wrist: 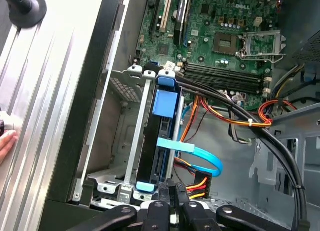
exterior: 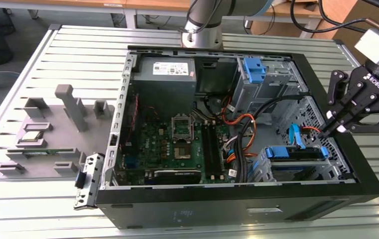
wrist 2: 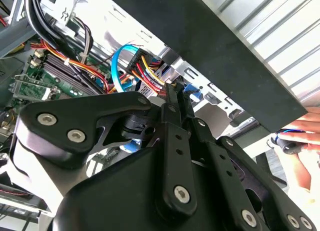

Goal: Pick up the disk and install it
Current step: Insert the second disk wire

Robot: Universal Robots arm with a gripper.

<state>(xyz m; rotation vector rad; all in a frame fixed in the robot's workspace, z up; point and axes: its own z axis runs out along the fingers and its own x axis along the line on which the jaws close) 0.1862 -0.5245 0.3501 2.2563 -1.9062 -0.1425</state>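
Observation:
The disk [exterior: 297, 153] sits in the drive cage at the near right corner of the open computer case [exterior: 242, 199], its blue side rails showing. The first wrist view sees the disk [wrist: 151, 161] edge-on in the metal cage, with a blue tab at its end. My gripper [exterior: 338, 131] hangs at the case's right wall, just above the cage, and is shut with nothing between the fingers. In both wrist views the fingertips [wrist 2: 174, 93] point at the red, yellow and black power plug [wrist: 196, 185] beside the disk's end.
A blue data cable [wrist: 202, 156] and orange wires [exterior: 236, 122] cross near the cage. A bare blue bracket [exterior: 254, 67] sits in the far bay, beside a grey box [exterior: 165, 69]. A grey fixture [exterior: 50, 134] stands left of the case. A person's hand [wrist 2: 304, 136] holds something outside the case wall.

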